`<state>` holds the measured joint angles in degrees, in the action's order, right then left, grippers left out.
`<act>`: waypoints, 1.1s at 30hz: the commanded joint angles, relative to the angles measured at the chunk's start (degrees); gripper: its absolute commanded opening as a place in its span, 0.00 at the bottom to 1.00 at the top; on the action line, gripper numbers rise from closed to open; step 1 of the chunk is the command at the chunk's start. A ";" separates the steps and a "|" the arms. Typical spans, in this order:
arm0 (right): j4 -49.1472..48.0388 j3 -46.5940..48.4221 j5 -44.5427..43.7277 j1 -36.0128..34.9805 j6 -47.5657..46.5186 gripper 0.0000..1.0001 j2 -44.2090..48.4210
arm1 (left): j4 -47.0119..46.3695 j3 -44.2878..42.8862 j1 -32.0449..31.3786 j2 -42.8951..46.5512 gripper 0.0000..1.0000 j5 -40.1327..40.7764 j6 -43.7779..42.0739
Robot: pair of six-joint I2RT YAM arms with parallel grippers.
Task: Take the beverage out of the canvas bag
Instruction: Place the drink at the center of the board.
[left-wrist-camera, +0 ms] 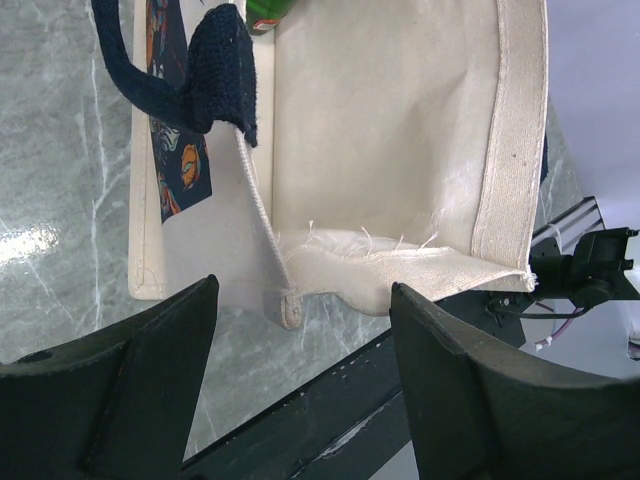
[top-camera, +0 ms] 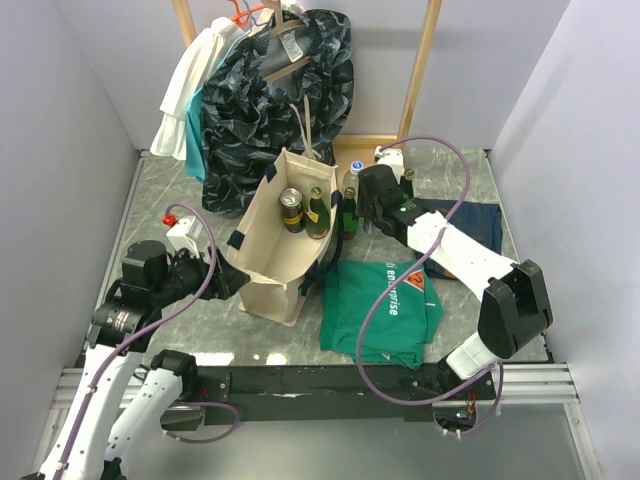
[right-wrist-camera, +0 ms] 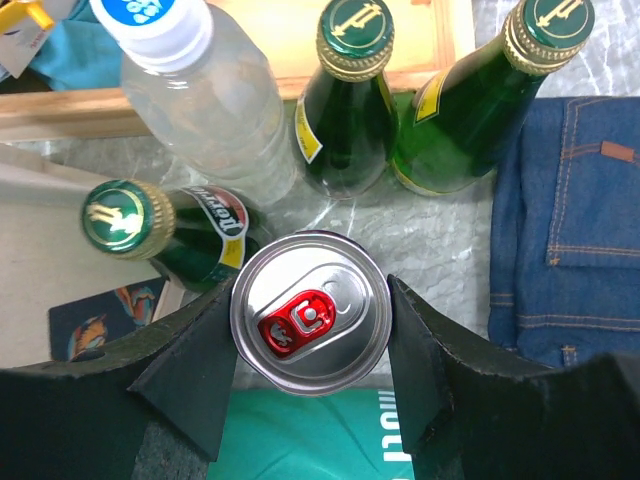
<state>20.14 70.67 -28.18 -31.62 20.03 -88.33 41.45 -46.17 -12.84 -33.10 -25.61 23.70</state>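
Note:
The cream canvas bag (top-camera: 268,250) with navy straps stands open mid-table. Inside it are a can (top-camera: 291,208) and a green bottle (top-camera: 317,212). My right gripper (top-camera: 372,203) is just right of the bag. In the right wrist view it (right-wrist-camera: 310,335) is shut on a silver-topped can with a red tab (right-wrist-camera: 310,312), both fingers against its sides. I cannot tell whether the can rests on the table. My left gripper (top-camera: 225,275) is at the bag's near-left corner. In the left wrist view it (left-wrist-camera: 305,390) is open and empty, with the bag (left-wrist-camera: 380,150) just ahead.
Green bottles (right-wrist-camera: 350,100) (right-wrist-camera: 480,90) (right-wrist-camera: 160,230) and a clear water bottle (right-wrist-camera: 200,90) stand close around the held can. A green T-shirt (top-camera: 385,305) and folded jeans (top-camera: 478,225) lie to the right. A dark patterned garment (top-camera: 270,95) and white shirt (top-camera: 190,90) hang behind.

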 commanded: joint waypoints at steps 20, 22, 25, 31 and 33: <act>-8.63 1.83 3.40 4.46 0.45 0.00 -5.35 | -0.49 -0.06 -0.17 1.20 0.75 1.00 0.73; -8.98 1.92 3.75 4.55 0.18 0.00 -5.97 | -0.41 -0.14 -0.17 1.11 0.75 1.08 0.73; -9.42 2.10 3.75 4.81 -0.17 0.00 -6.15 | -0.49 0.03 -0.17 1.20 0.75 1.35 0.91; -10.21 2.27 4.36 5.16 0.09 0.00 -6.23 | -0.58 -0.06 -0.17 1.02 0.75 1.35 0.91; -10.47 2.54 4.45 5.16 0.27 0.00 -6.41 | -0.49 -0.06 -0.25 1.02 0.75 1.43 0.91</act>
<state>14.90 69.43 -22.81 -27.03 20.12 -95.96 41.47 -46.17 -12.84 -32.38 -24.56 23.88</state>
